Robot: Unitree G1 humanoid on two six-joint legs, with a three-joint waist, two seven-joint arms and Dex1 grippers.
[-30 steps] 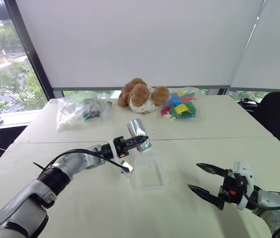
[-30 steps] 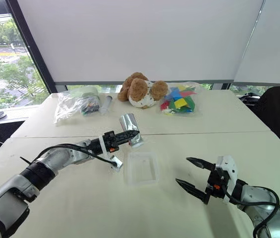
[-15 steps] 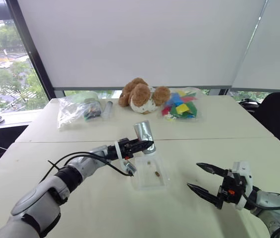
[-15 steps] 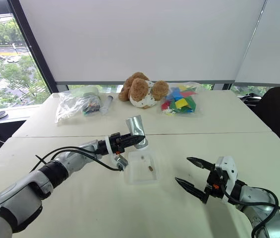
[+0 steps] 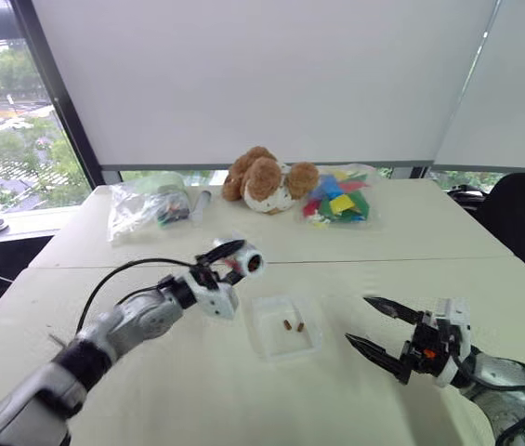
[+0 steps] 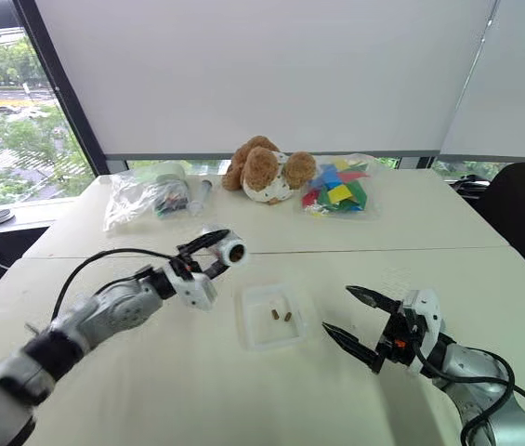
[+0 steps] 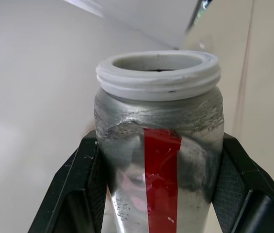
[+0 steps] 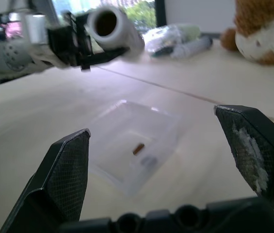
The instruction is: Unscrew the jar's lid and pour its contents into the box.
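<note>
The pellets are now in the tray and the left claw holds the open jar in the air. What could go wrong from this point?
1. The jar, gripped by the left claw above the table, may slip and roll when set down.
2. The box is light and shallow; a bump from the open right claw close beside it could scatter the two pellets.
</note>
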